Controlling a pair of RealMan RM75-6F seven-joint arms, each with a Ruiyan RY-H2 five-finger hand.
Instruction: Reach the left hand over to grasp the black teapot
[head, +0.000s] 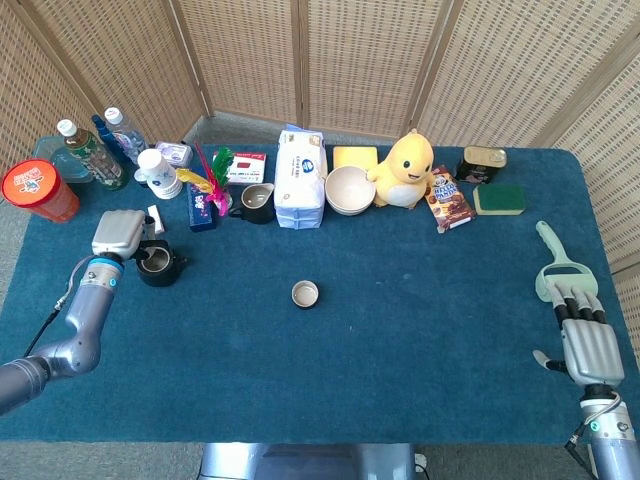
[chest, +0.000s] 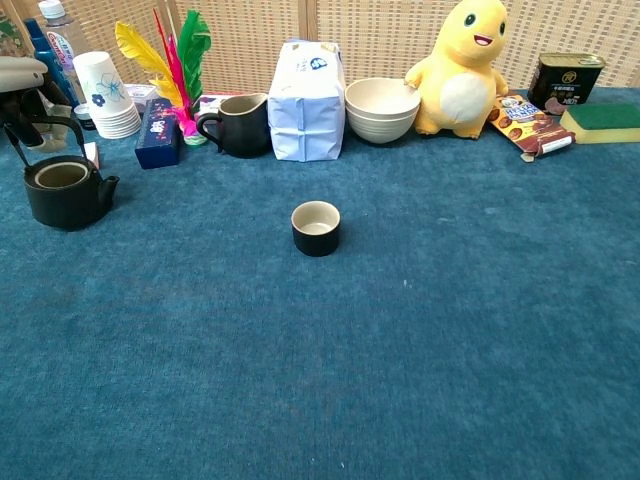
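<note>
The black teapot (head: 156, 263) (chest: 66, 192) stands lidless at the table's left side, its wire handle arched upward. My left hand (head: 121, 233) (chest: 22, 82) is right over it, at the left edge of the chest view, with its fingers curled around the top of the handle. Whether the pot's base touches the blue cloth I cannot tell. My right hand (head: 583, 334) lies far off at the front right corner, fingers straight and apart from any object, holding nothing.
A small black cup (head: 305, 293) (chest: 316, 227) sits mid-table. Close behind the teapot are stacked paper cups (chest: 103, 95), a blue box (chest: 159, 133) with feathers, and a black mug (chest: 237, 125). Bottles (head: 92, 153) and a red tub (head: 38, 190) stand far left. A pale green tool (head: 550, 262) lies by my right hand.
</note>
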